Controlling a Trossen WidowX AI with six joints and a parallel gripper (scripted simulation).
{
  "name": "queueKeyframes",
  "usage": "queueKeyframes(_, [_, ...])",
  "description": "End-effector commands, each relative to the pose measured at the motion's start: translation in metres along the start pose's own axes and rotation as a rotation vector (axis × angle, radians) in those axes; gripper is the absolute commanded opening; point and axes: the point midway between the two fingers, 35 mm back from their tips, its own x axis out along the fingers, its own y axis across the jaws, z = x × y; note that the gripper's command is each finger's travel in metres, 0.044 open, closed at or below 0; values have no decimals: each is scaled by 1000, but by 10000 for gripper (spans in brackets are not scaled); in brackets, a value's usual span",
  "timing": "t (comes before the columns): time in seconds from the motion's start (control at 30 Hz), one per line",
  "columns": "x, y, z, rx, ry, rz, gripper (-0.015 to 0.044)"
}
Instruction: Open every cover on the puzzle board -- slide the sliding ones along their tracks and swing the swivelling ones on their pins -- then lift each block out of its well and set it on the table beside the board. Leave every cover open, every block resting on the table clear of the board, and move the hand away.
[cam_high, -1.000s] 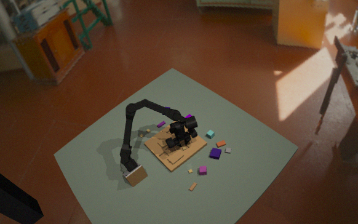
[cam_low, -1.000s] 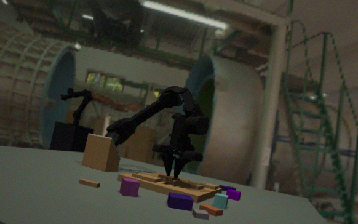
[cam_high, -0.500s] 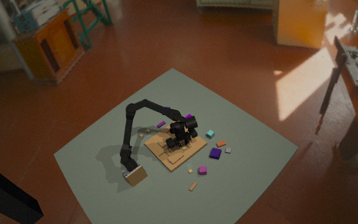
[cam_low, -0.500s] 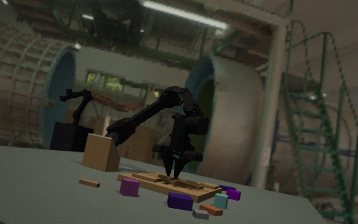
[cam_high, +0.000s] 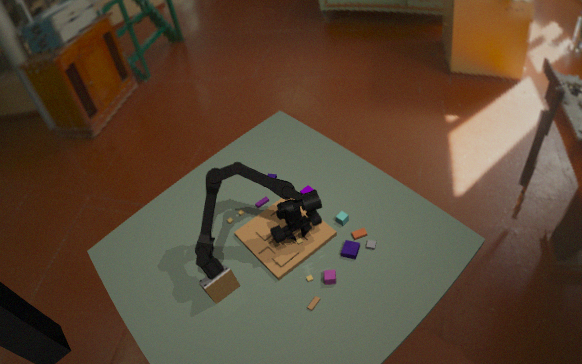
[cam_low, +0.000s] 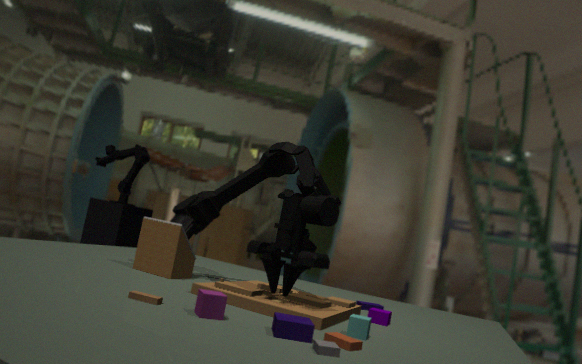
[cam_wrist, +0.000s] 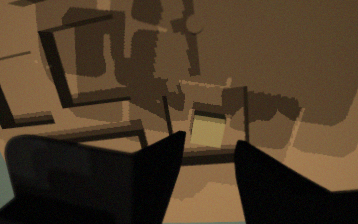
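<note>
The tan puzzle board (cam_high: 325, 233) (cam_low: 320, 319) (cam_wrist: 200, 202) lies flat, with covers and wells of much the same tan. My gripper (cam_low: 280, 294) (cam_wrist: 210, 143) is open, pointing down low over the board. A small pale yellow block (cam_high: 299, 241) (cam_wrist: 208, 132) lies in a well; in the wrist view it shows between and just beyond the two fingertips, with nothing gripped. Other recesses in the wrist view show no coloured block. The hand hides the middle of the board in the top view, and shadow makes the cover positions hard to tell.
Beside the board on the table lie a magenta block (cam_high: 329, 277) (cam_low: 210, 304), a dark purple block (cam_high: 350, 249) (cam_low: 293, 327), a teal block (cam_high: 342, 218) (cam_low: 359, 326), an orange block (cam_high: 359, 233), a grey block (cam_high: 371, 244), a tan bar (cam_high: 313, 303) and several smaller pieces.
</note>
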Motion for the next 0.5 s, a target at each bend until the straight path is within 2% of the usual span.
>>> queueKeyframes(0.0, [5, 1, 1, 5, -7, 2, 144])
queueKeyframes(0.47, [12, 1, 2, 5, -7, 2, 144])
